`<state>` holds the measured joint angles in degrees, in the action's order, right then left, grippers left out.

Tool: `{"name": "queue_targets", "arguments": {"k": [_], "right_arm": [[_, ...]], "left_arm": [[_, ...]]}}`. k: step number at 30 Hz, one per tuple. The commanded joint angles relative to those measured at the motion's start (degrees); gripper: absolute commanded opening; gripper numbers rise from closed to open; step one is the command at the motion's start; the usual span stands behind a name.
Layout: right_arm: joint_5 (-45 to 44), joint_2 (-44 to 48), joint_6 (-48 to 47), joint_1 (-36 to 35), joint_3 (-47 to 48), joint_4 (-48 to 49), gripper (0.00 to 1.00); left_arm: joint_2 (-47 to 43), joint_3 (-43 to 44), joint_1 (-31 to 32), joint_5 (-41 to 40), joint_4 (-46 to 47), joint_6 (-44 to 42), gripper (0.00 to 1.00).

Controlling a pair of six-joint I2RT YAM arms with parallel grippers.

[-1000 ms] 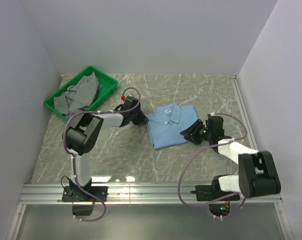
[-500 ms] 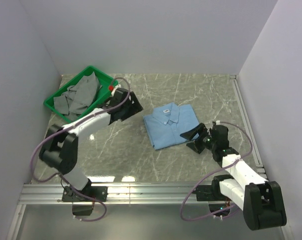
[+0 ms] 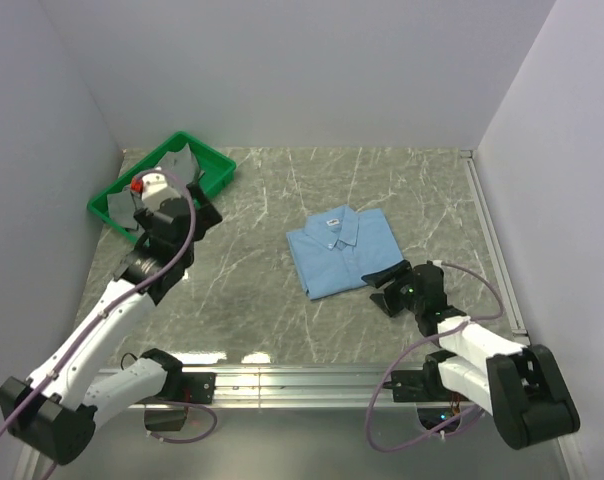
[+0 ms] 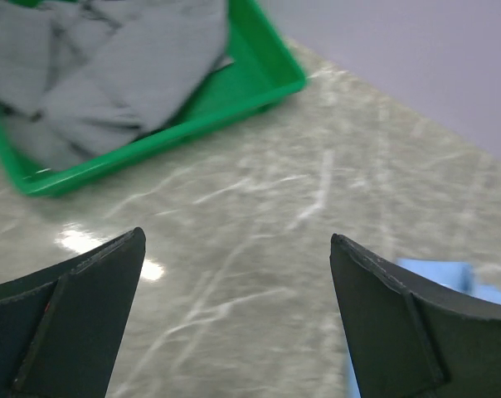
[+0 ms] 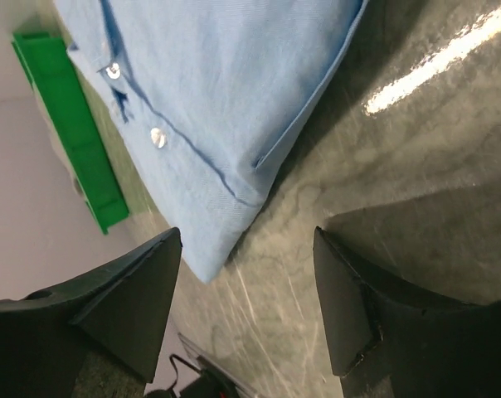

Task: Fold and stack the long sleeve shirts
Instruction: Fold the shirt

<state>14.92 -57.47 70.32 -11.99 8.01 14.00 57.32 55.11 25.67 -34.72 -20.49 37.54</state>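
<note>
Marble table (image 3: 432, 190) is carrying a soft, floppy light blue shirt (image 3: 342, 250) just ahead of the right gripper (image 3: 381, 288) — it and the left gripper (image 4: 234, 249) are gaping empty; pinching an edge looks best.

green bin (image 4: 184, 128) at far left of marbled table (image 3: 402, 190); grey cloth (image 4: 126, 58) heaped inside.

Tabletop (image 3: 382, 190): grey-green marbled surface with pale veins, glossy; bright patches of overhead light (image 3: 247, 357) reflect near its front edge; a similar glare streak (image 5: 433, 58) shows in the right wrist view. Enclosure: plain, matt, pale back wall (image 3: 302, 70), left wall (image 3: 32, 150) and right wall (image 3: 562, 150) meet the tabletop on three sides; lighting even, shadows soft. Front edge: silver aluminium rail (image 3: 302, 385) runs the full width; a narrow metal strip (image 3: 492, 240) lines the right side; a darker grey surface lies below the rail, detail unclear.
</note>
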Motion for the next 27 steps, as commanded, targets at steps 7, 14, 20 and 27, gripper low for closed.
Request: {"name": "queue_targets", "arguments": {"k": [7,14,20,27], "right_arm": [[-7.27,-11.87,7.37,-5.85,1.92,10.43,0.69],[-8.68,-14.43,6.15,-8.40,7.71,2.31,0.67],[-12.19,-8.80,-12.72,-6.66,21.06,-26.57,0.77],[-13.43,-10.99,-35.24,3.60,38.72,-45.02,0.78]], "left_arm": [[-3.19,-8.80,-0.45,-8.43,3.62,-6.34,0.99],[-1.42,-7.65,-0.62,-7.82,4.06,-7.66,0.99],[-1.69,-8.00,-0.71,-7.29,4.49,-7.92,0.99],[-1.51,-8.09,-0.62,-6.15,5.11,-8.71,0.99]]}}
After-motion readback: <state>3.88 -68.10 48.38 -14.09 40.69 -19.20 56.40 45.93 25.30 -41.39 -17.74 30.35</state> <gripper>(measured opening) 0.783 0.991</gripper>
